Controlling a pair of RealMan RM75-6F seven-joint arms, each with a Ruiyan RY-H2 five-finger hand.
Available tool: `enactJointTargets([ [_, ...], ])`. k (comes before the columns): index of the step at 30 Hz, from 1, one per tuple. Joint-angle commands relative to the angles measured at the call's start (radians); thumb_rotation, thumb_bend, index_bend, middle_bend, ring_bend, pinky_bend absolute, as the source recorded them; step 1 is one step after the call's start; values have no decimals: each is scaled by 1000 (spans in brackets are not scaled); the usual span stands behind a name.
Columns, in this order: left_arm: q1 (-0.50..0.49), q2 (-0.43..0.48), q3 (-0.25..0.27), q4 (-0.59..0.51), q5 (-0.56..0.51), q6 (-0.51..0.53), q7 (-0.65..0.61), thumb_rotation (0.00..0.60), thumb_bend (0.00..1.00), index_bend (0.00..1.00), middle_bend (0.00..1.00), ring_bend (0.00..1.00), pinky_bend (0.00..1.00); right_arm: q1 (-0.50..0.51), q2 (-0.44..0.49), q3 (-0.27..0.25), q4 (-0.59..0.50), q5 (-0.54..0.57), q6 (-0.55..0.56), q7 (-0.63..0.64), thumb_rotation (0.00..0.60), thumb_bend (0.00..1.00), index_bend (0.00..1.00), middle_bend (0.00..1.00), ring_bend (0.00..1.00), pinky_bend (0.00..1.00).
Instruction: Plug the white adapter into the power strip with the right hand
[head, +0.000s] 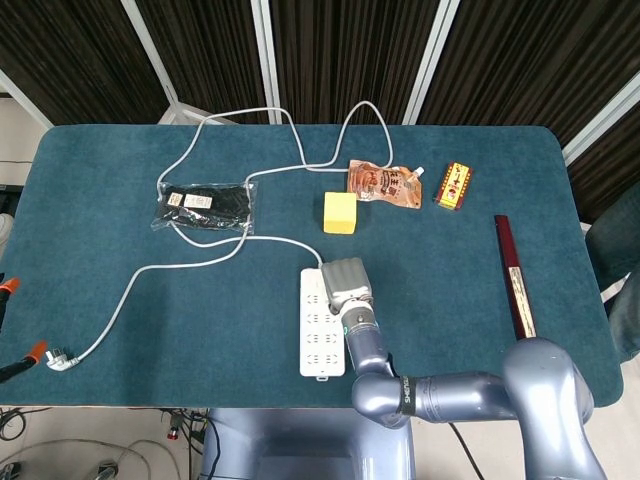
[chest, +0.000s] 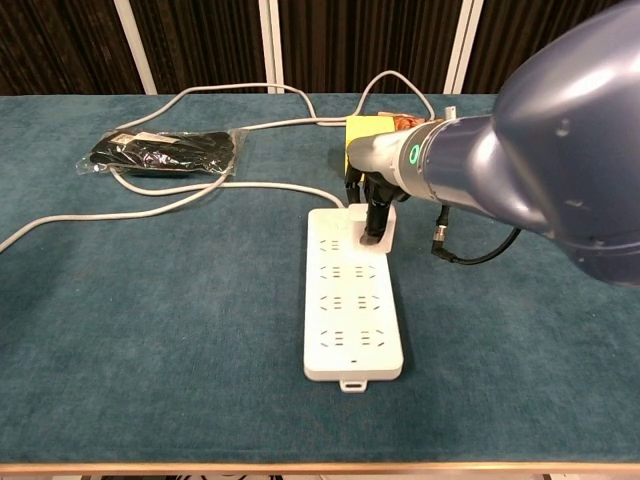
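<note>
A white power strip (chest: 350, 310) lies lengthwise near the table's front edge, also seen from above (head: 318, 335). At its far right socket stands the white adapter (chest: 389, 232). My right hand (chest: 372, 200) reaches down from the right arm, and its dark fingers (chest: 375, 218) grip the adapter against the strip. In the head view the grey back of the right hand (head: 345, 282) covers the adapter and the strip's far end. Whether the prongs are fully in is hidden. The head view shows only the fingertips of the left hand, at its left edge.
The strip's white cable (head: 200, 262) loops across the left half to a loose plug (head: 60, 358). A black bagged item (head: 205, 205) lies on the left. Behind the hand sit a yellow block (head: 340, 212), an orange pouch (head: 383, 183) and a small packet (head: 455, 186). A dark red bar (head: 514, 272) lies right.
</note>
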Motion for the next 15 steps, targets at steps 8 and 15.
enactJointTargets([
  [8, 0, 1, 1, -2, 1, 0, 2, 600, 170, 117, 40, 0, 0, -1, 50, 12, -47, 44, -10, -28, 600, 584, 387, 440, 831, 910],
  [15, 0, -1, 2, -4, 2, 1, 10, 600, 170, 117, 40, 0, 0, 13, 106, 21, -94, 128, -20, -75, 600, 410, 104, 192, 782, 880],
])
